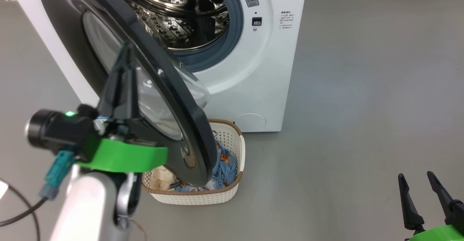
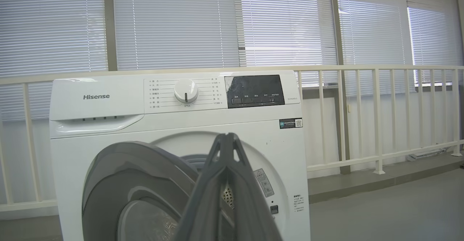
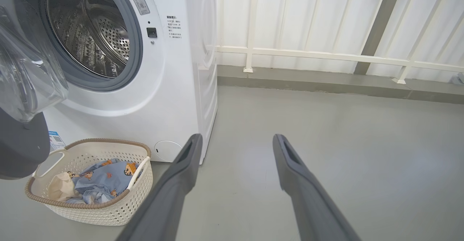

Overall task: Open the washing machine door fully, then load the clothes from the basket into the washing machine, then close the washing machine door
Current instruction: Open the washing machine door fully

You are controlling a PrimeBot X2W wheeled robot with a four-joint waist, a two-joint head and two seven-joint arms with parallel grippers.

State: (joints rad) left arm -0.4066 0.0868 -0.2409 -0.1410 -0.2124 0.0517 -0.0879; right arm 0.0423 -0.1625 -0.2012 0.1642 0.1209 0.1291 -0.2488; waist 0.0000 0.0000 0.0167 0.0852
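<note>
The white washing machine (image 1: 268, 70) stands with its steel drum exposed. The washing machine door (image 1: 197, 139), a black ring with a clear glass bowl, hangs partly open and swings out over the basket (image 1: 232, 194). My left gripper (image 1: 127, 49) is shut, empty, its fingers pointing up in front of the door's outer face; whether they touch it I cannot tell. From the left wrist, the left gripper (image 2: 226, 137) shows closed before the machine. In the basket (image 3: 108, 212) lie the clothes (image 3: 108, 177), blue bear-print fabric and a cream piece. My right gripper (image 1: 415, 175) is open, held level well above the floor.
Grey floor (image 1: 362, 107) stretches to the right of the machine. A white railing (image 3: 326, 56) and window blinds (image 2: 174, 23) stand behind it. A dark cable (image 1: 18, 212) trails from my left arm at the lower left.
</note>
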